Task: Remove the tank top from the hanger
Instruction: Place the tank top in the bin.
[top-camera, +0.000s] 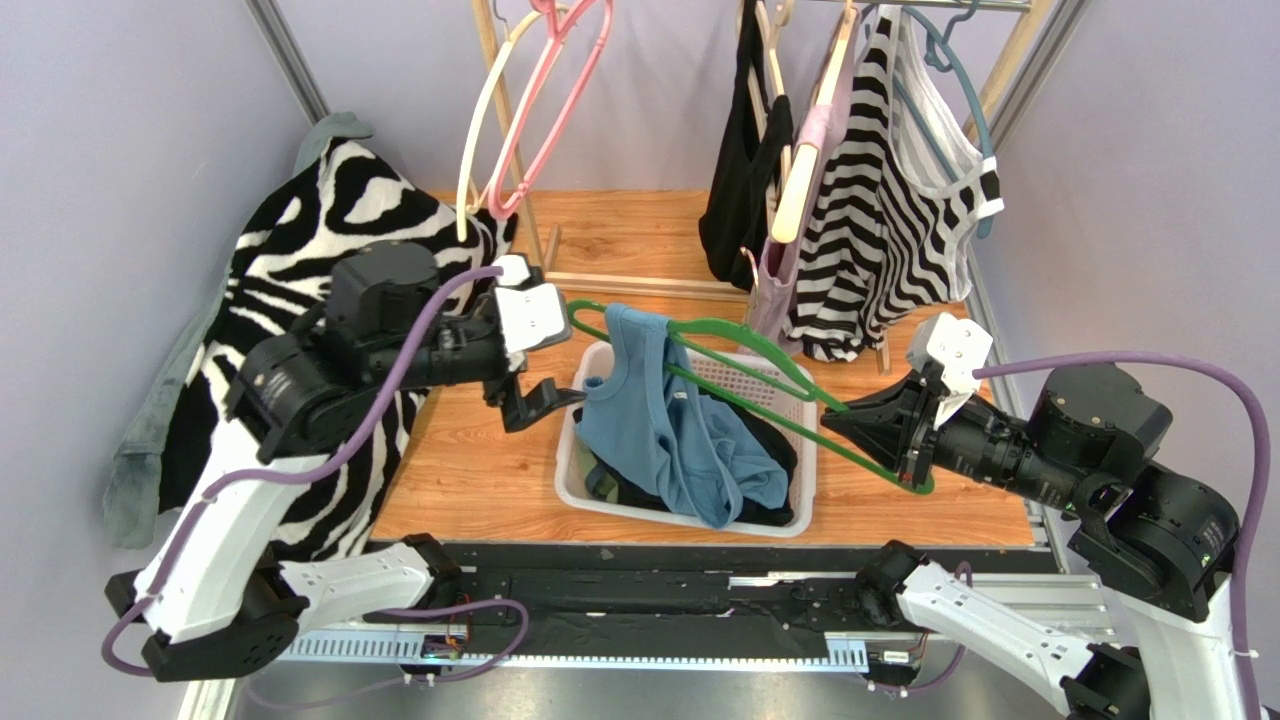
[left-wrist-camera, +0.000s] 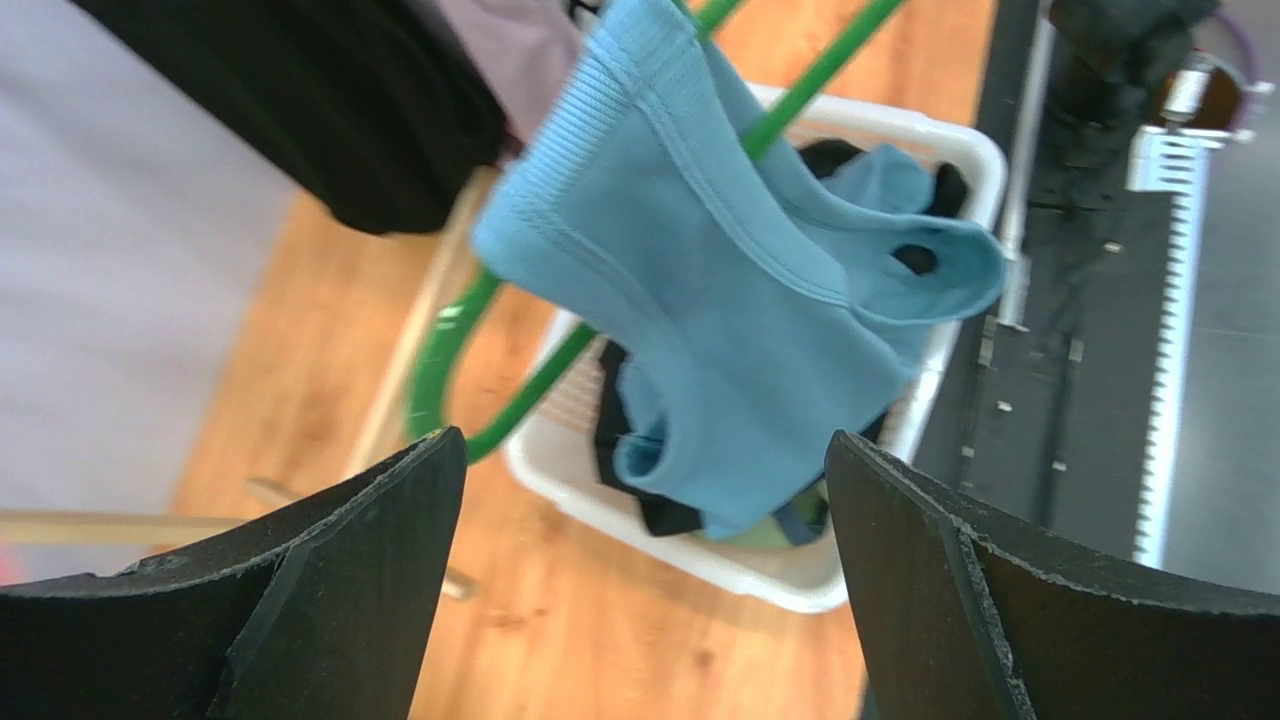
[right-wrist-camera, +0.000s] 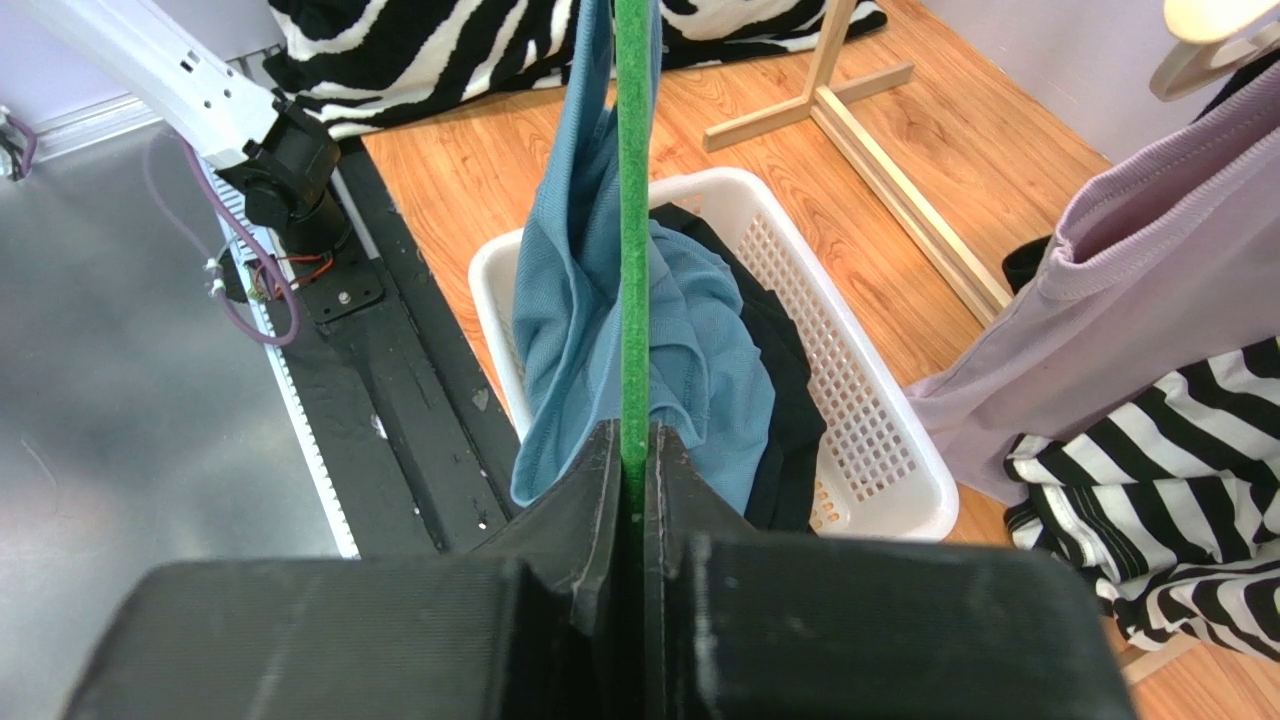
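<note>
A blue tank top (top-camera: 676, 435) hangs over one arm of a green hanger (top-camera: 751, 360), and its lower part sags into the white basket (top-camera: 579, 488). My right gripper (top-camera: 842, 428) is shut on the hanger's right end; in the right wrist view the green bar (right-wrist-camera: 634, 225) runs straight out from between the closed jaws (right-wrist-camera: 639, 443), with the tank top (right-wrist-camera: 706, 360) draped beyond. My left gripper (top-camera: 541, 402) stands wide open just left of the basket, holding nothing. In the left wrist view the tank top (left-wrist-camera: 751, 300) and hanger (left-wrist-camera: 451, 353) lie beyond the open fingers (left-wrist-camera: 643, 440).
The basket (right-wrist-camera: 887, 450) also holds dark clothes. At the back a wooden rack (top-camera: 519, 195) carries pink and cream hangers (top-camera: 526, 105), a black garment (top-camera: 744, 150), a lilac top (top-camera: 781, 285) and a striped top (top-camera: 872, 225). A zebra-print cloth (top-camera: 301, 255) covers the left side.
</note>
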